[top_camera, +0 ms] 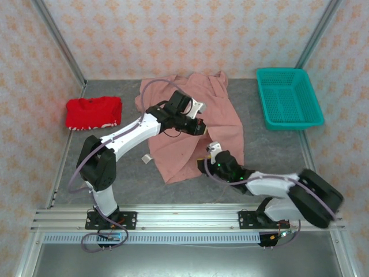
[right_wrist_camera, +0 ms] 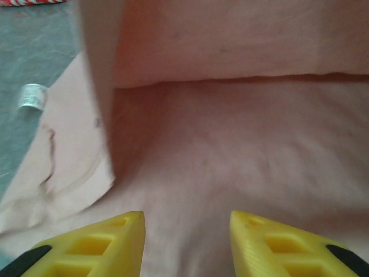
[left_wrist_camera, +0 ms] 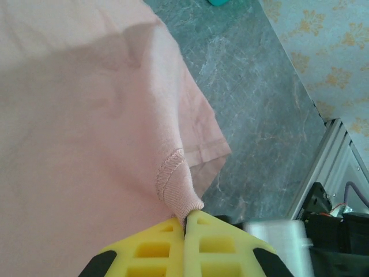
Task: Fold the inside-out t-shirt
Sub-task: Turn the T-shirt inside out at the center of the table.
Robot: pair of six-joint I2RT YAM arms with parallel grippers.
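Right gripper (right_wrist_camera: pixel 185 234), yellow ribbed fingers apart, holds nothing and sits low over the near edge of the inside-out t-shirt (top_camera: pixel 226 124). The shirt is soft salmon-pink cotton, rumpled mid-surface (top_camera: pixel 271 153) on mottled grey. Left gripper (left_wrist_camera: pixel 185 224) is pinched tight on its stitched seam fold. Farther back: bunched red garment (top_camera: pixel 92 112) left, teal mesh basket (top_camera: pixel 288 98) right.

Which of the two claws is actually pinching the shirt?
The left claw, shut on a stitched fold of the salmon-pink t-shirt; the right claw stands open over the fabric.
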